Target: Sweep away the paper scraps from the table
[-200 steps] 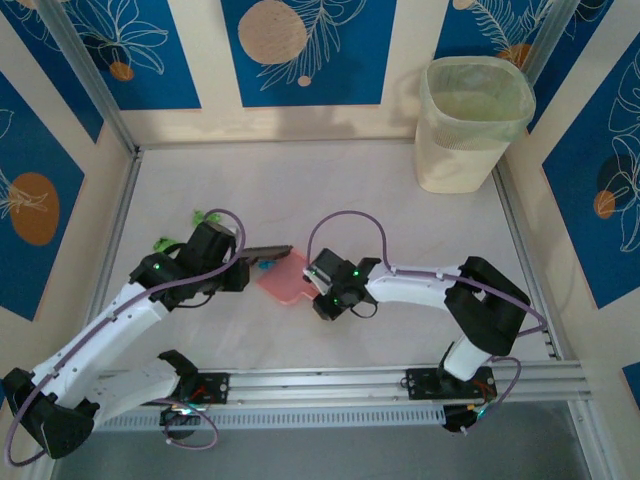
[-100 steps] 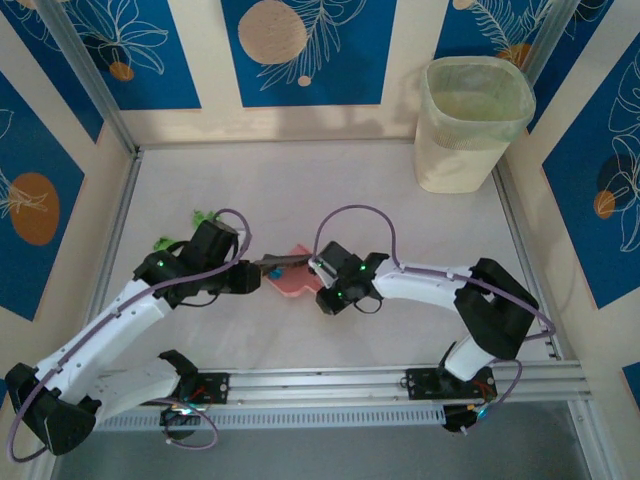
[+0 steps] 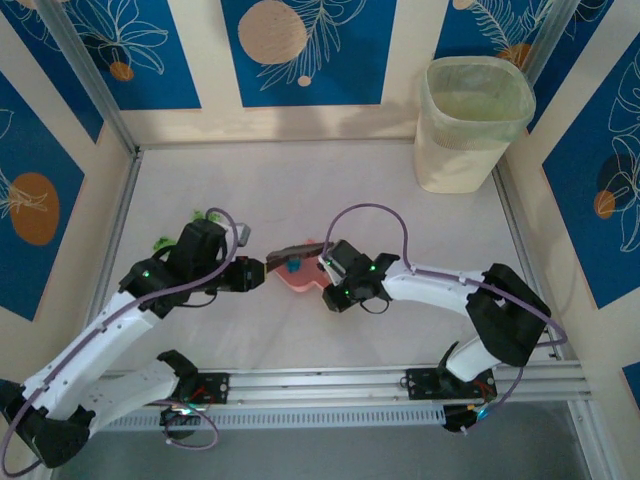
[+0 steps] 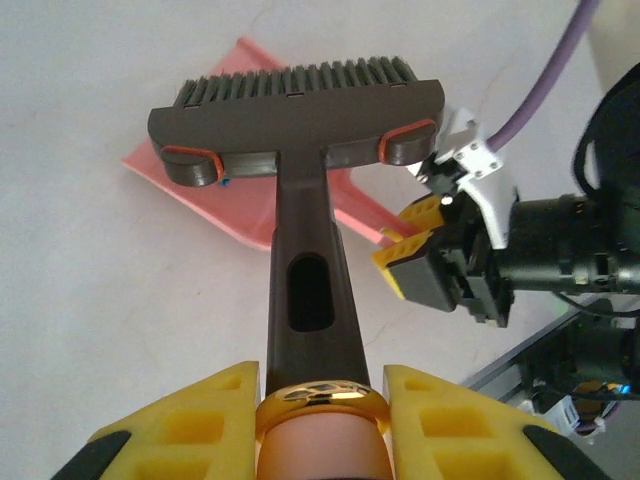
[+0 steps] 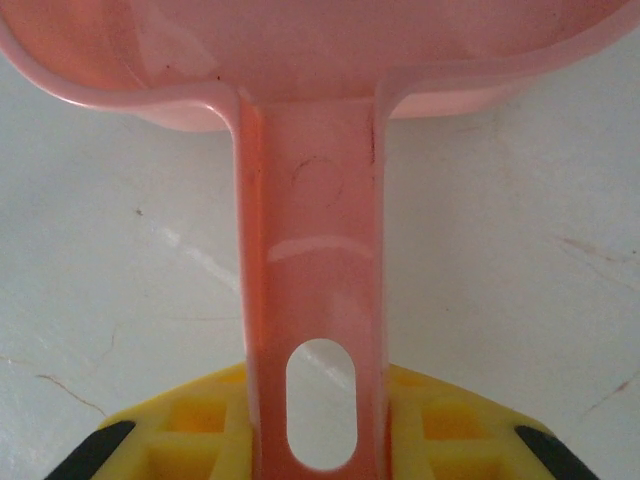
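While the brush [image 4: 300, 110] is pinched by the left end effector [image 4: 320, 410] and the dustpan [image 3: 300, 283] by the right end effector [image 5: 318, 420], a cyan paper scrap [image 3: 293, 266] between them is apparently being swept in, and the green scraps [image 3: 208, 215] on the bench [image 3: 300, 190] must be reached next.

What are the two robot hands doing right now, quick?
Left gripper: closed, holding the brush by its handle.
Right gripper: closed, holding the pink dustpan by its handle.
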You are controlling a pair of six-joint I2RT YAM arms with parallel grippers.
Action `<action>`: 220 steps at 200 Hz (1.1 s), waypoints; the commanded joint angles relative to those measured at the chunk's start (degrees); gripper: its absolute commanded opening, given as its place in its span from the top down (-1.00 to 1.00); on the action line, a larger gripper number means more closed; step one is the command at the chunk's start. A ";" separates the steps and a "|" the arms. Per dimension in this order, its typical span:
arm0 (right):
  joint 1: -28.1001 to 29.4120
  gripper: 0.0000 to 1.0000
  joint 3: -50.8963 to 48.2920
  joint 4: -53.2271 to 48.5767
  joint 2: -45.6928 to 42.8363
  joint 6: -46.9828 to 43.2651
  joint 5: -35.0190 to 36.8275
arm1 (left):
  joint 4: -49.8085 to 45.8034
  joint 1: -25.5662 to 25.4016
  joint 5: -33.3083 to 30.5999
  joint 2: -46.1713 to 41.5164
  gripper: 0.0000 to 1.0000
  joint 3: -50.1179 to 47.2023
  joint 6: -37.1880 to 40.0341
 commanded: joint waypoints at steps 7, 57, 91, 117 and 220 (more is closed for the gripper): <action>-0.34 1.00 -1.70 2.15 -4.11 1.17 0.58 | 4.82 1.06 -4.22 -3.16 1.00 -1.71 -2.43; -2.13 1.00 -5.20 5.27 -10.36 2.53 0.12 | 7.26 1.11 -14.30 -7.74 1.00 -5.28 -4.08; -5.71 1.00 -7.63 6.50 -14.67 4.04 -1.71 | 13.34 1.14 -20.68 -13.07 1.00 -11.30 -3.68; -8.79 1.00 -8.07 4.86 -17.81 6.22 -1.76 | 20.81 1.14 -21.23 -16.83 1.00 -17.90 -3.41; -19.68 1.00 14.04 -17.64 -18.31 11.80 1.18 | 39.79 1.01 -14.13 -8.40 1.00 -30.42 -2.74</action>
